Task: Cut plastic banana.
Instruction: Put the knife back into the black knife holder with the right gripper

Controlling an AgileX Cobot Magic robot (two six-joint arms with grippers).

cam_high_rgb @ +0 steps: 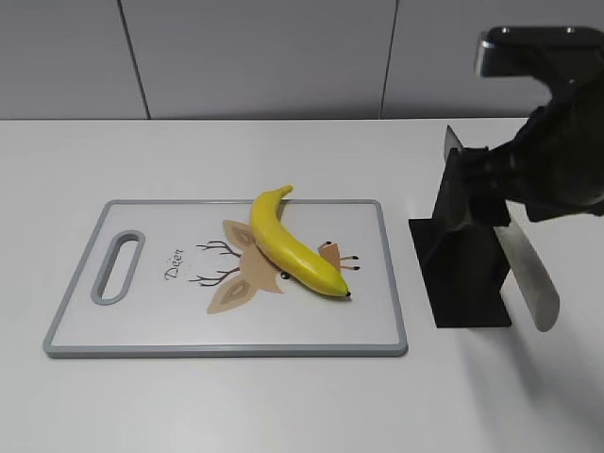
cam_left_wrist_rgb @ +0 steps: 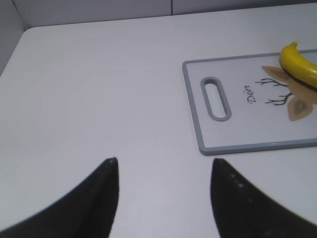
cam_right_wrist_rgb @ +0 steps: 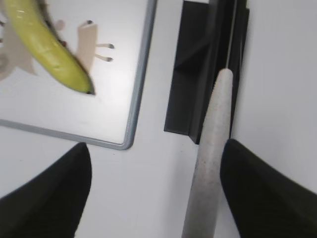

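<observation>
The plastic banana [cam_high_rgb: 288, 245] lies whole and slantwise on the white, grey-rimmed cutting board [cam_high_rgb: 170, 311], dark tip toward the front right. It also shows in the left wrist view [cam_left_wrist_rgb: 299, 67] and the right wrist view [cam_right_wrist_rgb: 49, 49]. My right gripper [cam_high_rgb: 514, 189] is open at the handle of a knife [cam_high_rgb: 530, 278], right of the board and beside the black knife block [cam_high_rgb: 462, 255]. In the right wrist view the handle [cam_right_wrist_rgb: 213, 144] runs along the right finger of the gripper [cam_right_wrist_rgb: 153, 148]. My left gripper [cam_left_wrist_rgb: 163, 161] is open and empty over bare table, left of the board [cam_left_wrist_rgb: 237, 129].
The black knife block [cam_right_wrist_rgb: 193, 74] stands just right of the board's right edge [cam_right_wrist_rgb: 141, 74]. The board has a handle slot [cam_left_wrist_rgb: 216, 98] at its left end. A grey panelled wall runs behind the white table.
</observation>
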